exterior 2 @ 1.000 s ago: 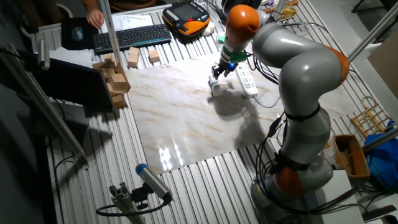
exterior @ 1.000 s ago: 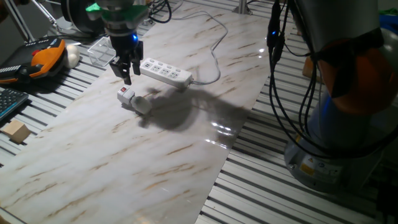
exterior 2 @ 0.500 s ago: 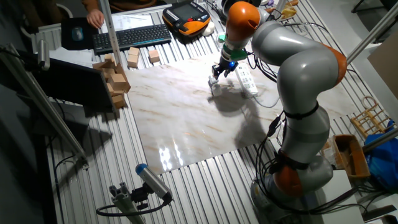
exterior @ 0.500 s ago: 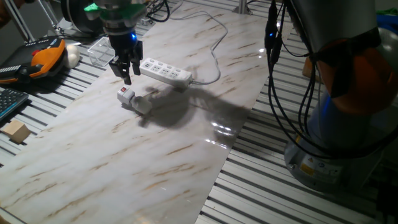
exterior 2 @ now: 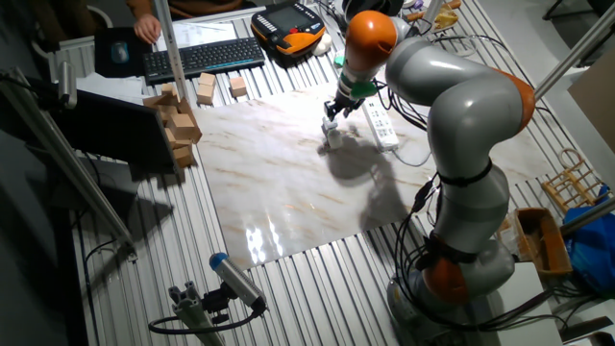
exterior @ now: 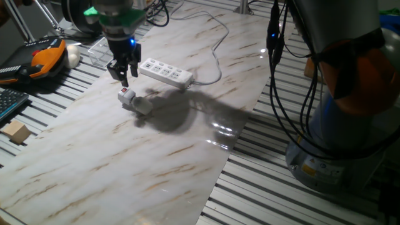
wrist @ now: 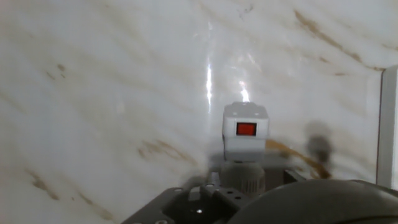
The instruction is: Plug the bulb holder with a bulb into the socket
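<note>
The bulb holder (exterior: 127,95) lies on its side on the marble board (exterior: 187,137), its bulb (exterior: 143,106) pointing parallel to the power strip (exterior: 164,72) nearby. The gripper (exterior: 120,75) hangs just above the holder, fingers slightly apart, holding nothing.

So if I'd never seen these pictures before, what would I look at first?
Probably the big grey and orange robot arm bending over the marble tabletop. Its black gripper hangs just above a small white boxy bulb holder with a red mark, lying on its side with its round white bulb. Just behind lies a long white power strip.
</note>
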You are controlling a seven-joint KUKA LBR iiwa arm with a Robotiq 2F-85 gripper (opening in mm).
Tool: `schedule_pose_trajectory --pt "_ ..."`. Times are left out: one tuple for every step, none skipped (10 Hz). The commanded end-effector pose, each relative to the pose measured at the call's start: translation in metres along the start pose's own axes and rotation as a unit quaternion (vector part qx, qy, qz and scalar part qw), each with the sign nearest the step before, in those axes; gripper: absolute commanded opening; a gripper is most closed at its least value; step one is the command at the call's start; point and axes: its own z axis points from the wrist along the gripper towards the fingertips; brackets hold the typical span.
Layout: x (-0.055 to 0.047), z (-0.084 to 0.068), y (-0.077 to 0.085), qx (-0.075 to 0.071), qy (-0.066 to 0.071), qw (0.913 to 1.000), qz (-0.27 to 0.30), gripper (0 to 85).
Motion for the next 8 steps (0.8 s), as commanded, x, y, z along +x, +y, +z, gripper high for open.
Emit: schedule_pose_trajectory --pt "-0.003 0.002 0.002 0.004 -0.009 1.0000 0.000 51.0" --pt "-0.005 0.005 0.002 0.011 -0.023 0.9997 -0.001 51.0" --pt "-0.007 0.009 0.001 0.014 -0.033 0.9993 -0.002 51.0" --pt "-0.009 0.015 0.001 0.020 -0.041 0.9989 -0.003 51.0" --pt "-0.012 0.022 0.001 0.022 -0.044 0.9988 -0.006 51.0" --pt "-0.015 0.027 0.000 0.021 -0.044 0.9988 -0.010 51.0" --pt "-0.017 0.031 -0.002 0.016 -0.044 0.9989 -0.010 51.0" --pt "-0.018 0.034 -0.004 0.015 -0.042 0.9989 -0.010 51.0"
